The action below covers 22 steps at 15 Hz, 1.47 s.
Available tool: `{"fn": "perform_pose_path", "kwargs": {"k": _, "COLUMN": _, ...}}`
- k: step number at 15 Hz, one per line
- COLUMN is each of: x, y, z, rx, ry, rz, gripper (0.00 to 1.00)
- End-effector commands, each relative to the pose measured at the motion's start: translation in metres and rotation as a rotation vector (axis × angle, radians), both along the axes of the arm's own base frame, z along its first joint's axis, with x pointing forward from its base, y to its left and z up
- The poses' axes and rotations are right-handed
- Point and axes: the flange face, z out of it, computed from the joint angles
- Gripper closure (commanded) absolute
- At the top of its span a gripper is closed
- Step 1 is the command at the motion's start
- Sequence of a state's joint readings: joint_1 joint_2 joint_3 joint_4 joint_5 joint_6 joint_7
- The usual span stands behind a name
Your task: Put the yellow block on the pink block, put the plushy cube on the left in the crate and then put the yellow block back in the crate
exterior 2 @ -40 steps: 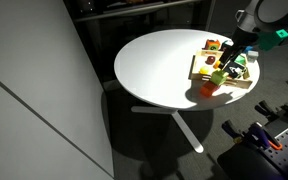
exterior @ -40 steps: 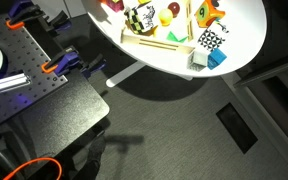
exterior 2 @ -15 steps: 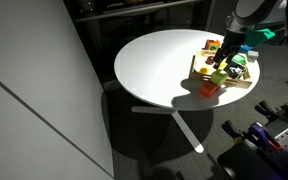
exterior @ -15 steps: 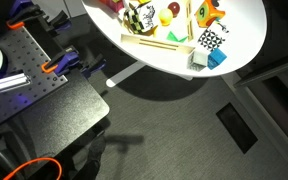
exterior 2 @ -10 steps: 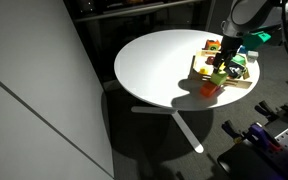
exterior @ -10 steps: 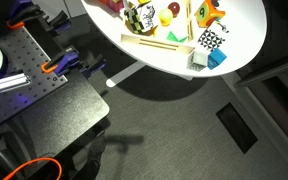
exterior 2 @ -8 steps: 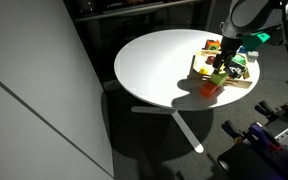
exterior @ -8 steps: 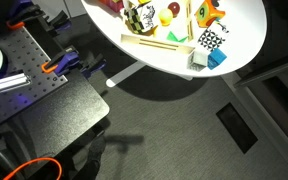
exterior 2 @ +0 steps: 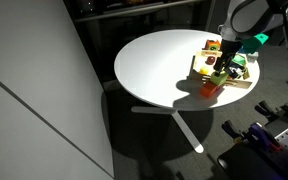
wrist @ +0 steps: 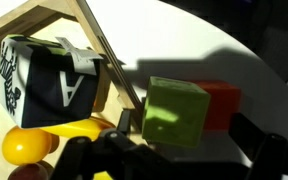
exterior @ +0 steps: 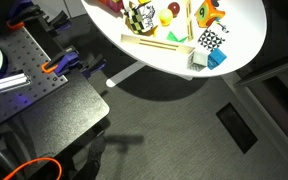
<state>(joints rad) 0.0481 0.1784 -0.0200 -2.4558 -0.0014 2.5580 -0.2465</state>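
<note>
Just outside crate [wrist: 16,16] rim, yellow block [wrist: 174,112]

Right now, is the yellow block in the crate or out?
Out. In the wrist view the yellow block sits outside the crate, past its edge slat, overlapping the pink block.

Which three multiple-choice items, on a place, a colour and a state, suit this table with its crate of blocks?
1. Where is the yellow block? A outside the crate, by the pink block; B on the floor; C inside the crate.
2. What colour is the table? A black; B brown; C white.
3. How is the gripper? A shut, empty; B open; C shut on the pink block.
Answers: 1 A, the wrist view shows it beyond the crate's slat; 2 C, white in both exterior views; 3 B, spread wide around the yellow block.
</note>
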Motion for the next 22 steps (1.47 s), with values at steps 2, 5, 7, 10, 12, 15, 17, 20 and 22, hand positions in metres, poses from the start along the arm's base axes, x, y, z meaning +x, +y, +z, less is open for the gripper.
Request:
{"fn": "perform_pose_path", "kwargs": {"k": 2, "x": 0.005, "y": 0.001, "z": -0.002, "rx": -0.006, "ry": 0.012, "rz": 0.001, "gripper": 0.0}}
{"fn": "perform_pose_path", "kwargs": {"k": 5, "x": 0.004, "y": 0.0, "z": -0.005, "rx": -0.005, "ry": 0.016, "rz": 0.001, "gripper": 0.27}}
{"fn": "perform_pose_path", "kwargs": {"k": 7, "x": 0.004, "y": 0.0, "z": -0.006, "rx": -0.004, "ry": 0.019, "rz": 0.001, "gripper": 0.44}}
{"fn": "perform_pose_path", "kwargs": {"k": 10, "x": 0.005, "y": -0.001, "z": -0.006, "rx": -0.004, "ry": 0.019, "rz": 0.0, "gripper": 0.66}}
{"fn": "perform_pose_path", "kwargs": {"k": 12, "x": 0.006, "y": -0.002, "z": -0.004, "rx": -0.004, "ry": 0.014, "rz": -0.002, "gripper": 0.69}}
{"fn": "perform_pose_path", "kwargs": {"k": 15, "x": 0.009, "y": -0.004, "z": 0.004, "rx": -0.004, "ry": -0.004, "rz": -0.007, "gripper": 0.7}}
{"fn": "perform_pose_path", "kwargs": {"k": 17, "x": 0.013, "y": -0.006, "z": 0.01, "rx": -0.005, "ry": -0.019, "rz": -0.012, "gripper": 0.71}}
{"fn": "perform_pose_path", "kwargs": {"k": 20, "x": 0.021, "y": -0.013, "z": 0.018, "rx": -0.003, "ry": -0.045, "rz": -0.027, "gripper": 0.71}}
{"fn": "perform_pose_path", "kwargs": {"k": 22, "x": 0.027, "y": -0.02, "z": 0.023, "rx": 0.004, "ry": -0.062, "rz": -0.041, "gripper": 0.71}}
